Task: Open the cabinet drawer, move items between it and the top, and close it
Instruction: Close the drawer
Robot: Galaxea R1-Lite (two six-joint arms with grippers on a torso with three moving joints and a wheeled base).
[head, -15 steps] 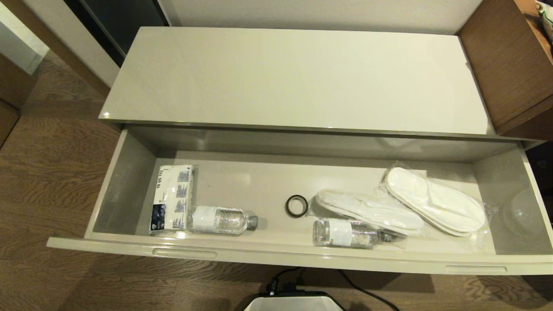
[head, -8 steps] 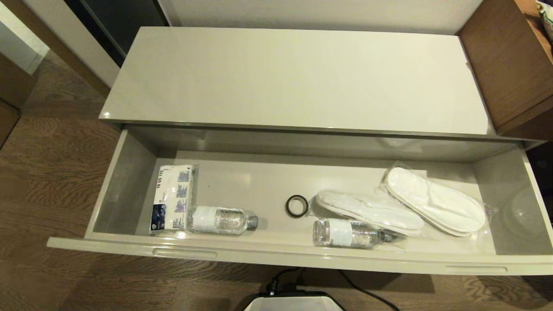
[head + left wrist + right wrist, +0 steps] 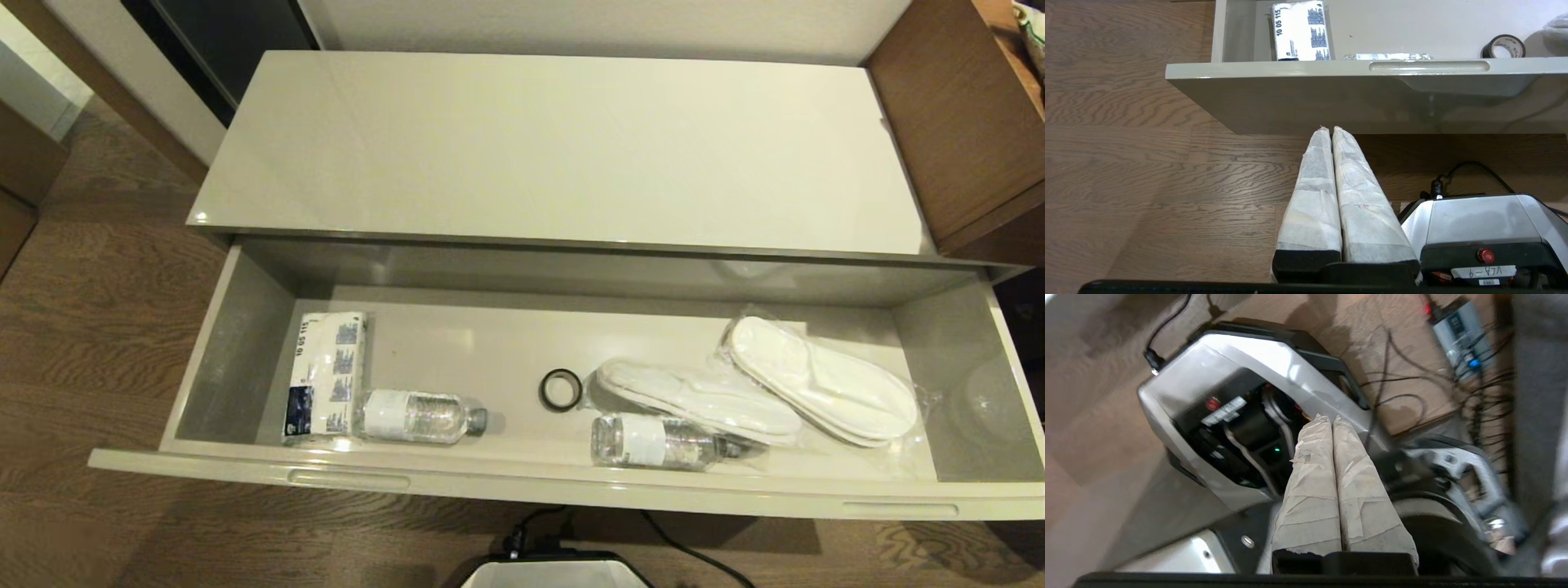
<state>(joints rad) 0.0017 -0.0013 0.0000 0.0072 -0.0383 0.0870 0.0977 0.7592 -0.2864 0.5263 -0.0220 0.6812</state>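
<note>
My left gripper point(image 3: 1329, 130) is pressed together, empty, low before the open drawer point(image 3: 522, 482). Beyond its tips lie two bottles point(image 3: 420, 416) and two slipper pairs point(image 3: 820, 380); the top point(image 3: 555, 147) is above. My right gripper point(image 3: 1327, 418), also together and empty, points at my base point(image 3: 1237, 375).
</note>
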